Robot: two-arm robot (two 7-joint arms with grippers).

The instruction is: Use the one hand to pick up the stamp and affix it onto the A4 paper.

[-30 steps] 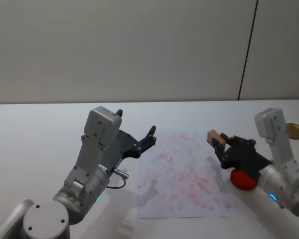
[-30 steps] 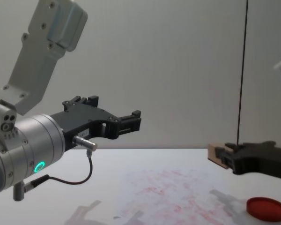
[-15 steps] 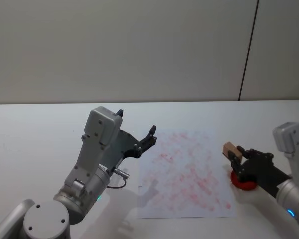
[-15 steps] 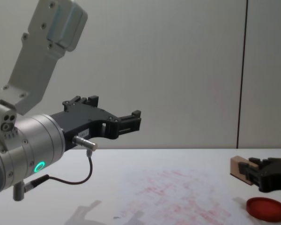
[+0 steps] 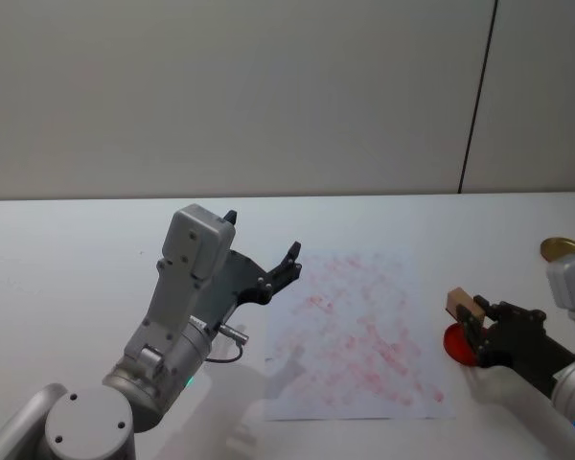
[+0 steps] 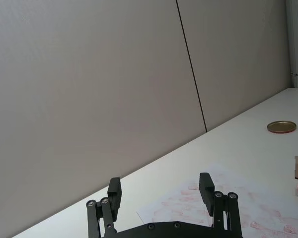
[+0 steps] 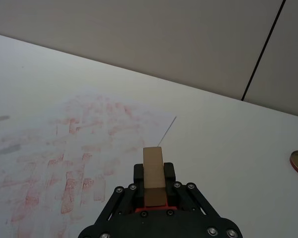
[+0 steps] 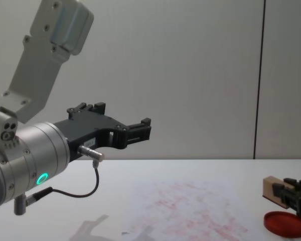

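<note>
Since a second ago, we see the black two-fingered right hand (image 5: 479,324) has drawn back off the sheet toward the bench's right side, carrying its load with it. That hand is pinching the small rectangular stamp of light tan wood (image 5: 459,303), which juts out past the fingertips; in the right wrist view the block (image 7: 153,172) stands between the two fingers, gripped on both sides. Directly below the hand and stamp lies a flat round red dish (image 5: 457,344), seen in the chest view (image 8: 286,223) just under the block (image 8: 273,191), with a gap between them. Beside the hand, toward the robot's left, lies the large white A4 paper covered in faint red stamped marks (image 5: 355,335), flat on the white bench (image 5: 67,259); the stamp hangs just off the sheet's right edge. Beyond the hand, farther back on the bench, sits a small round gold-coloured lid (image 5: 562,249). Well apart on the other side of the paper, the black left hand (image 5: 289,261) hangs raised above the bench, its fingers spread wide in the left wrist view (image 6: 160,191), holding nothing.
</note>
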